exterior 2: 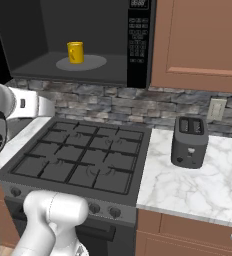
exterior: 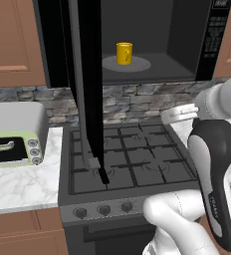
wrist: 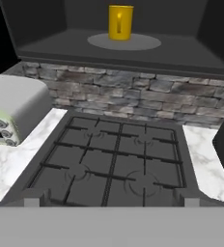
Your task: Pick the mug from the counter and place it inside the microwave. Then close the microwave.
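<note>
Since the mug [exterior: 124,53] already stands upright on the grey turntable [exterior: 137,64] inside the microwave [exterior: 157,45], I judge the step in hand to be closing the door [exterior: 90,84]. My hand sits back over the front of the stovetop [wrist: 114,164], looking toward the cavity; its fingertips are visible to me at the bottom left and right of the hand view, it carries nothing and its jaws are spread wide.

To do this well, I would swing the hand out to about 9 o'clock of the cavity, where the tall dark door hangs open edge-on over the left burners in the left base view. I would get behind its outer face, near the free edge and away from the hinge, then push in one smooth arc toward the cavity until it seats. Jaws open or closed matters little; a flat, steady contact matters more. I must keep the forearm clear of the door's lower corner, which reaches low over the grates.

Round about: the white marble table [exterior 2: 198,185] runs either side of the stovetop. At 9 o'clock stands a pale green toaster oven [exterior: 13,147]; at 3 o'clock a dark grey toaster [exterior 2: 189,141]. A stone backsplash [exterior 2: 113,105] runs behind, with brown wood cabinets [exterior 2: 203,40] above.
</note>
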### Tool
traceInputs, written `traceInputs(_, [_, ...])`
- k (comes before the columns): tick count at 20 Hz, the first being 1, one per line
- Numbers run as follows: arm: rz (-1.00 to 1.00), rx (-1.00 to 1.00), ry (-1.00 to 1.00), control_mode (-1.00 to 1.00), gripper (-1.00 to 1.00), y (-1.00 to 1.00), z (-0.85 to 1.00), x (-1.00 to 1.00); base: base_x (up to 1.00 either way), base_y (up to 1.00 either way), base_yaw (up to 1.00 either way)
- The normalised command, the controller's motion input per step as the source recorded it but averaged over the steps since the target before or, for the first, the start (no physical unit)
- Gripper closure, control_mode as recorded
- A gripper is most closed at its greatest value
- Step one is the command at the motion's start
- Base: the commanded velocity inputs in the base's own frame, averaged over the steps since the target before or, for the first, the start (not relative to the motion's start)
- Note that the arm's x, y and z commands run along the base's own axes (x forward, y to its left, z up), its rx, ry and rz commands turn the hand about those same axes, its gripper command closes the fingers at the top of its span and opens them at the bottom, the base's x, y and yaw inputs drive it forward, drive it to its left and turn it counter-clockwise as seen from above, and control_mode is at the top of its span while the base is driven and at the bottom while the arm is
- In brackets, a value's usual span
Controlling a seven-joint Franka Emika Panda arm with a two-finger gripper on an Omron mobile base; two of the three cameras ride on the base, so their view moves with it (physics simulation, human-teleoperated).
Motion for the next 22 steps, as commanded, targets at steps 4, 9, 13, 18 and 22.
traceInputs(4, [0.0,0.0,0.0,-1.0,-1.0,0.0,0.18,-0.37,0.0,0.0,0.0])
traceInputs(9, [0.0,-0.01,-0.01,-1.0,-1.0,0.13,0.09,-0.34,0.0,0.0,0.0])
traceInputs(13, [-0.01,0.0,-0.07,-1.0,-1.0,0.22,0.11,-0.48,0.0,0.0,0.0])
traceInputs(18, [-0.04,0.0,-0.12,-1.0,-1.0,0.13,0.02,-0.36,0.0,0.0,0.0])
traceInputs(22, [-0.04,0.0,-0.2,-1.0,-1.0,0.04,0.01,-0.22,0.0,0.0,0.0])
